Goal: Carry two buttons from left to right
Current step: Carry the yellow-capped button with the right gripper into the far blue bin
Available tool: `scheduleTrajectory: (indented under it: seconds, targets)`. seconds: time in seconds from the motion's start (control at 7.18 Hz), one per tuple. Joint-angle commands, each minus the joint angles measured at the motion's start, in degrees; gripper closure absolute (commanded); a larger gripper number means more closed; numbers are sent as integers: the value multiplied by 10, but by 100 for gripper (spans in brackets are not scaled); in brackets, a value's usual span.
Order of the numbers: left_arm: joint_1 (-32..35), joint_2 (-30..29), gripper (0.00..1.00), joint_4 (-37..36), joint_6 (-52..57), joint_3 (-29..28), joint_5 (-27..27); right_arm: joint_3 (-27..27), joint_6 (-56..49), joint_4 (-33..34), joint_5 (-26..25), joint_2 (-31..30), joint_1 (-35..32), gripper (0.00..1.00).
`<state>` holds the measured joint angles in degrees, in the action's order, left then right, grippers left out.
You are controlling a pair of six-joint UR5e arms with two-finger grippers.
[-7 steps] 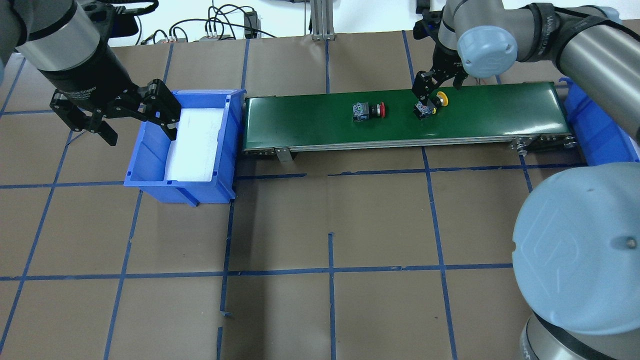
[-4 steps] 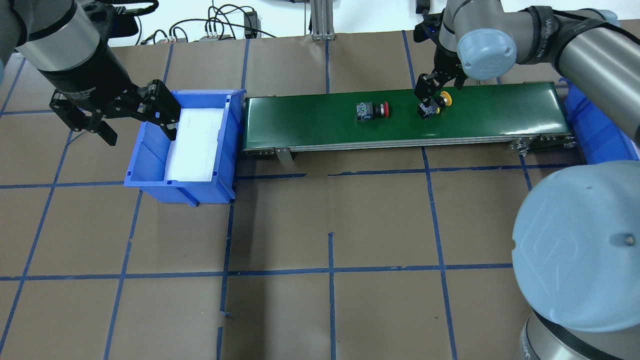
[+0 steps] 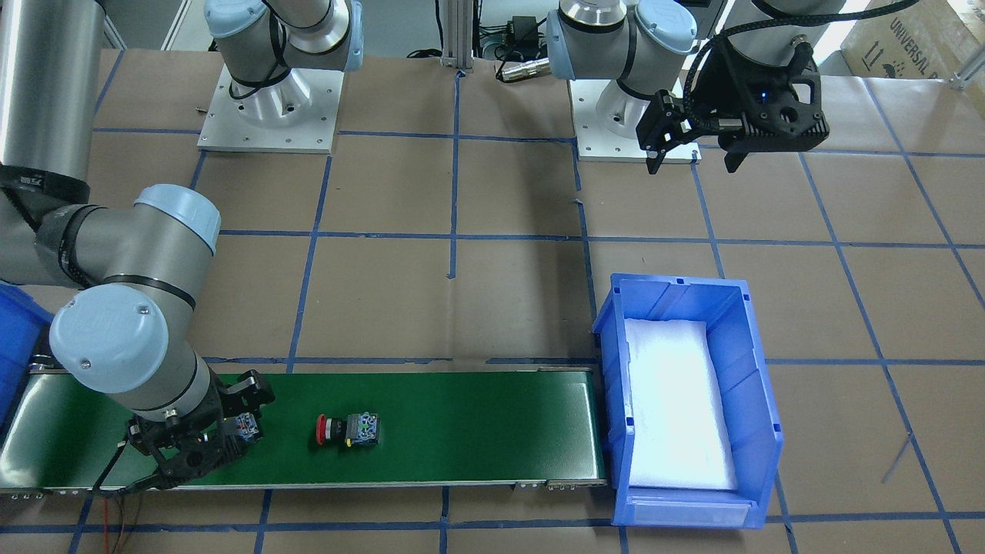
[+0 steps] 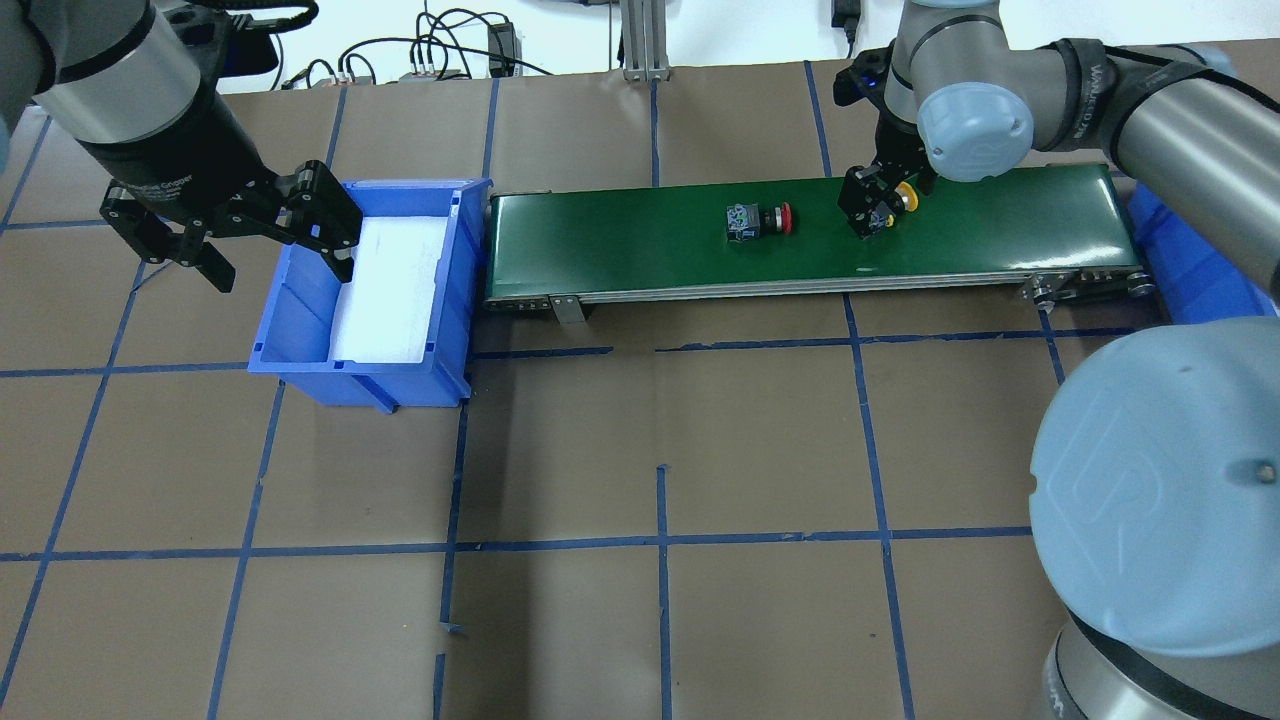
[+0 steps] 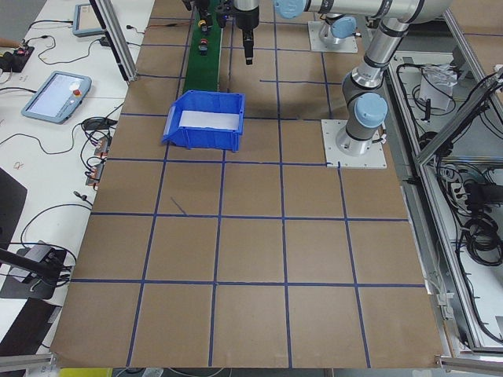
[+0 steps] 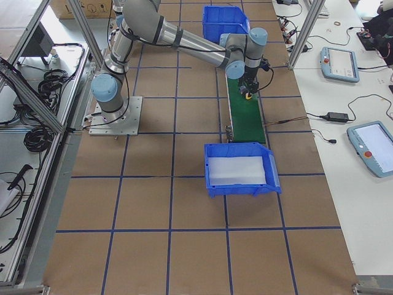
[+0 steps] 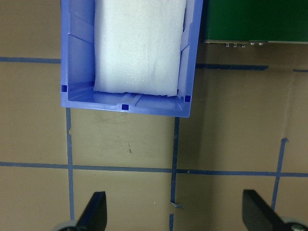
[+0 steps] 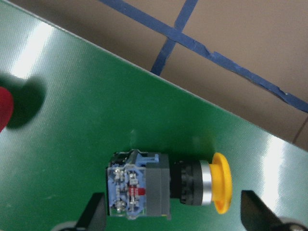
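— What's on the line right now?

— Two switches lie on their sides on the glossy green conveyor belt (image 4: 620, 240), which has a metal rail along its near edge. The yellow-capped push-button switch (image 8: 163, 185) has a smooth mushroom dome on a silver collar, a dark grey blocky body and a pale blue terminal face with small screws. It sits directly under the right gripper (image 4: 868, 215). The red-capped push-button switch (image 4: 762, 220), of the same squat build, lies apart from it toward the belt's middle.

— Has the arm got the yellow one?

— No. The wrist view shows the two black fingers spread wide, one past the terminal end and one past the cap, with a sliver of green on each side. Nothing is gripped.

— And the other arm?

— The left gripper (image 7: 175, 214) hangs in the air beside the rigid blue plastic bin (image 4: 300, 310), its jaws wide apart and empty. A soft white foam pad (image 4: 390, 290) lines the bin. The table wears a matte brown paper cover (image 4: 760, 430) squared off with blue tape (image 4: 660, 540).

— Anything different from a second ago?

— Both switches have ridden rightward along the belt, with the gap between them roughly kept. The right gripper has travelled with the yellow one. The left gripper has not budged.
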<state>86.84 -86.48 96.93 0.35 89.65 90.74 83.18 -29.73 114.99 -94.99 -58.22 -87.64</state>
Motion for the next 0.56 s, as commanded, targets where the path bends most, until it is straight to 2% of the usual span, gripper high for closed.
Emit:
scheduleTrajectory:
  seconds: [0.0,0.14,0.28,0.42]
  targets:
    - [0,0,0,-1,0,-1,0,13,-1,14,-1,0,4,3]
    - [0,0,0,-1,0,-1,0,14,-2,18,-1,0,5,3]
    - [0,0,0,-1,0,-1,0,14,-4,18,-1,0,14,10]
    - [0,0,0,-1,0,-1,0,14,-8,17,-4,-1,19,41]
